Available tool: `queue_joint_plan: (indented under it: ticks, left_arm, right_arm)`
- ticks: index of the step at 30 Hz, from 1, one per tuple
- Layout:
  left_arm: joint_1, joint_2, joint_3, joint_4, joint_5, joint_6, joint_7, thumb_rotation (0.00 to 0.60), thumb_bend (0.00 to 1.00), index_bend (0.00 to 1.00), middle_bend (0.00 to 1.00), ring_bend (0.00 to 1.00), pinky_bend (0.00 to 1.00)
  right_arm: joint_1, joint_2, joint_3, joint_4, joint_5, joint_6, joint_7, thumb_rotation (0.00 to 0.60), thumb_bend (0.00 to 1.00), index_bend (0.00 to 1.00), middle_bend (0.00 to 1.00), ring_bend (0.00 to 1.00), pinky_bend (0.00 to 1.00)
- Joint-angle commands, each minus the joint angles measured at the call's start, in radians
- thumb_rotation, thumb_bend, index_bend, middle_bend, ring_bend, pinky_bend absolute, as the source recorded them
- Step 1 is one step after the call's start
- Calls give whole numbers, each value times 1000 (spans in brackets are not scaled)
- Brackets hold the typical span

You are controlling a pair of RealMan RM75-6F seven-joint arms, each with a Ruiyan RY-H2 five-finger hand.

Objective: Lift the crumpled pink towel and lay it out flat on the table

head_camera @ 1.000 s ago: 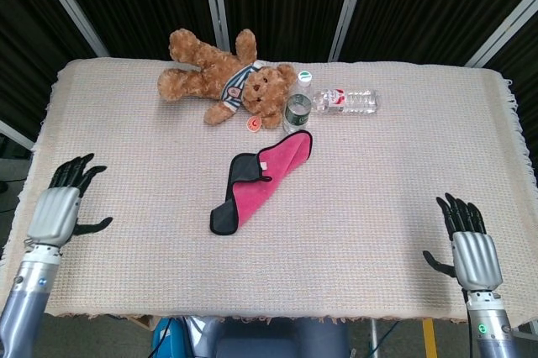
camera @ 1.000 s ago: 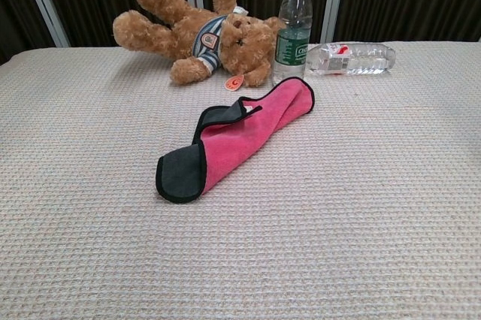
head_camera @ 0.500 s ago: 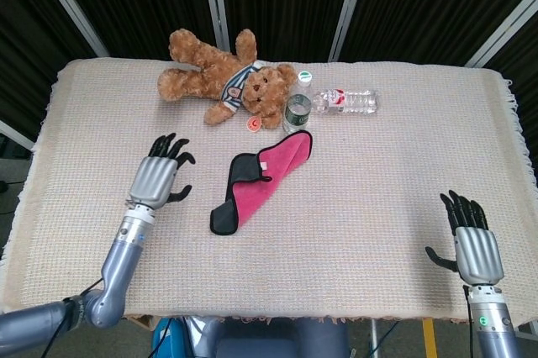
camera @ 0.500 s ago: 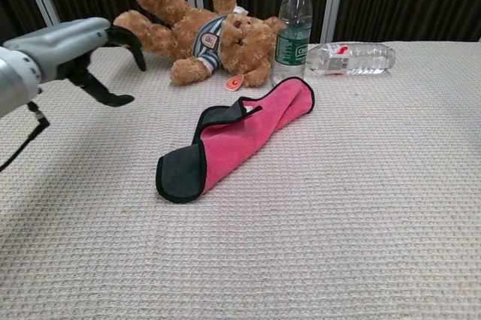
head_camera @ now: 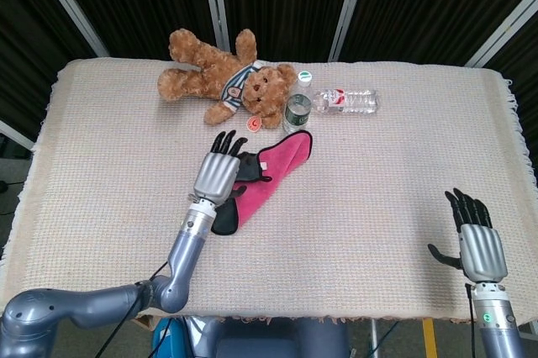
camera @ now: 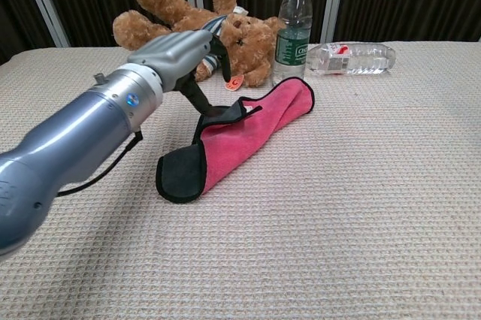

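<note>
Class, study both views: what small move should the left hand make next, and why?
Probably lower and close its fingers on the pink towel's near dark-edged fold. The left hand hovers open just above that edge, holding nothing, and the towel lies folded over itself, not yet lifted.

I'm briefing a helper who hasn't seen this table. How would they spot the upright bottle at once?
Start at the brown teddy bear lying along the far edge of the beige woven table cover. Just right of its head stands the clear plastic bottle with a green label and white cap. Unlike the red-labelled clear bottle beside it, it stands upright.
</note>
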Motion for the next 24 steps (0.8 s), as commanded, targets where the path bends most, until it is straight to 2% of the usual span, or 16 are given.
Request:
queue_joint_plan:
  ticks: [1,9,24]
  left_arm:
    - [-43,-63,-9,72,0,6,2,600,227,450,147,0,0]
    - [-94,-145,-30,205,-14,-4,-13,600,227,483,152,0,0]
    - [-147,-218,-36,345,-14,-48,-74,600,243,468,155,0,0]
  right_arm:
    - [0,4,2,2,6,-4,12,600,207,0,0,0,0]
    - [0,10,5,5,11,-6,33,600,206,0,0,0,0]
    - [1,15,3,2,16,-10,38,600,207,0,0,0,0]
